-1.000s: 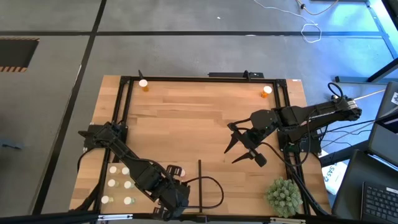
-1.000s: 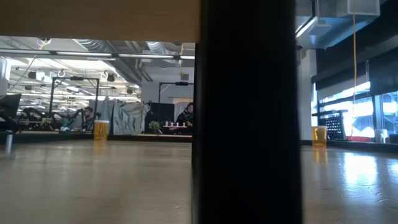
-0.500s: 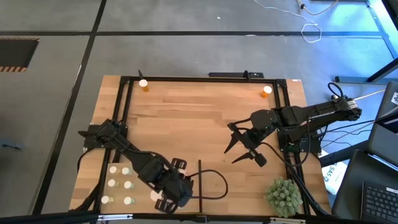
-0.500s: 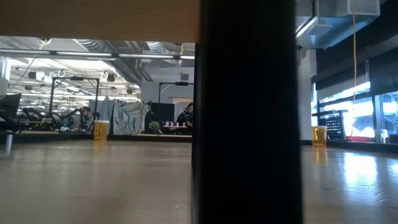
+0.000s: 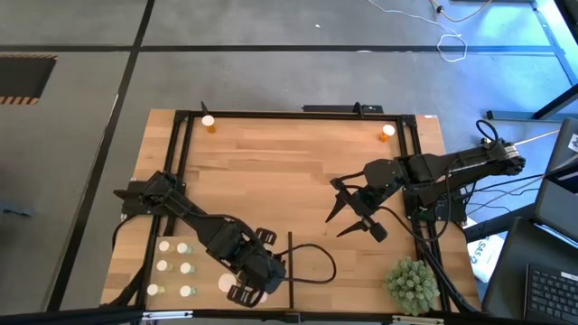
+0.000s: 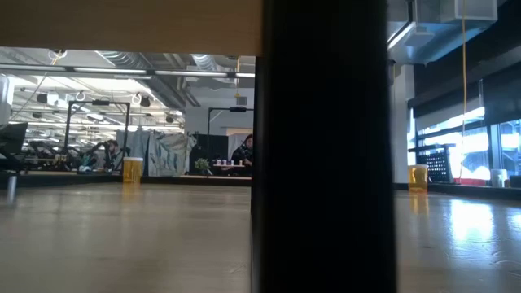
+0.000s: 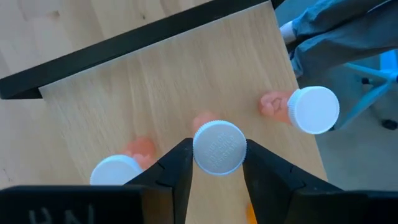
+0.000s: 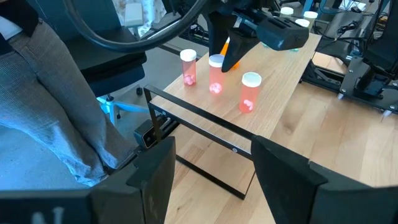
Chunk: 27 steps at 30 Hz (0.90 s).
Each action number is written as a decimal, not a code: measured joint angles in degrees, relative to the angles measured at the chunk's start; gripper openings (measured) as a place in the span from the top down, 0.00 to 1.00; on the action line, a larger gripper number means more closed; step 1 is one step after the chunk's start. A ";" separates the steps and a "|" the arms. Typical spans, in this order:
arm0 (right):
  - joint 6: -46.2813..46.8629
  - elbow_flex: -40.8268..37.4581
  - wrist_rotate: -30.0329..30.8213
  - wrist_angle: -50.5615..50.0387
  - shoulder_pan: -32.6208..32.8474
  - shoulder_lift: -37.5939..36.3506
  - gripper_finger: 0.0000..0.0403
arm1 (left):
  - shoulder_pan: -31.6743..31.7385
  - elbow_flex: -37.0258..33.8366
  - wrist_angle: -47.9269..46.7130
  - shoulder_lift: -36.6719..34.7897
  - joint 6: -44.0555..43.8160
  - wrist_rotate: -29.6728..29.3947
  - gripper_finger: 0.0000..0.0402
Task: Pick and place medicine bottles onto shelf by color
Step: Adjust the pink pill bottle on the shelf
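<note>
In the left wrist view three pink-red medicine bottles with white caps stand on the pale shelf (image 7: 155, 81): one (image 7: 219, 146) between my left gripper's fingers, one (image 7: 314, 110) farther out, one (image 7: 115, 169) on the other side. My left gripper (image 5: 253, 280) is at the table's near edge, just left of the dark divider (image 5: 291, 262). Several white and greenish bottles (image 5: 174, 268) stand in rows to its left. Two orange bottles (image 5: 209, 122) (image 5: 388, 132) stand at the far corners. My right gripper (image 5: 352, 215) hangs open over the table's right half. My left gripper has the middle pink-red bottle by its white cap (image 7: 219, 146), pinched between the two fingers (image 7: 177, 165), which come from above, pointing down. The bottle is upright (image 8: 216, 71) in line with its neighbours; whether its base rests on the shelf I cannot tell.
A spiky green plant ball (image 5: 413, 284) sits at the near right corner. A black frame (image 5: 181, 144) runs round the tabletop. A cable (image 5: 312, 262) loops beside the divider. In the low view a dark post (image 6: 321, 146) blocks the middle. Bare wood lies mid-table.
My left arm has swung toward the table's right, bringing its gripper closer to the divider, and its wrist has turned. The cable loop has shifted right with it. My right arm has kept still.
</note>
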 joint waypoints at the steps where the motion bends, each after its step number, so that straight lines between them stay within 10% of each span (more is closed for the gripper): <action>1: 0.00 0.00 -0.01 0.00 0.00 0.00 0.47 | 0.02 0.00 0.08 0.00 -0.06 0.11 0.69; 27: 0.00 0.00 0.00 0.00 0.00 0.00 0.47 | -0.11 -0.07 0.85 0.76 -0.13 0.97 0.69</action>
